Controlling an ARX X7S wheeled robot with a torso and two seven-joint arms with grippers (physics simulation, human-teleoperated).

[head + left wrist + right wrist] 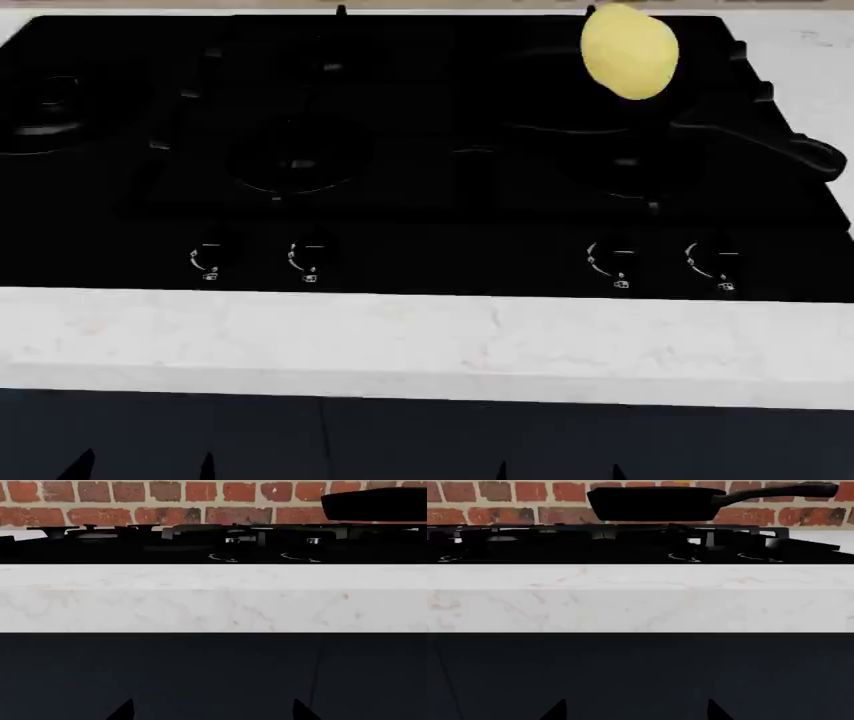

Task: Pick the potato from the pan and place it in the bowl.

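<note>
The pale-yellow potato [630, 50] is in the air above the black pan [561, 95], which itself hovers above the stove's far right burner, and the pan's handle [781, 145] reaches toward the right. The pan's side wall shows in the right wrist view [654, 502] and at the edge of the left wrist view [373, 505]. Both grippers hang low in front of the dark cabinet, below the counter edge and well short of the pan. My left gripper [143, 466] [213, 711] is open and holds nothing. My right gripper [558, 470] [635, 711] is likewise open and holds nothing. The bowl is out of view.
A black stove [400, 170] with raised burner grates [300, 150] and a row of knobs [310, 258] fills the counter. A white marble counter edge [427, 345] runs in front of it, above dark cabinet fronts [640, 670]. A red brick wall [507, 500] stands behind.
</note>
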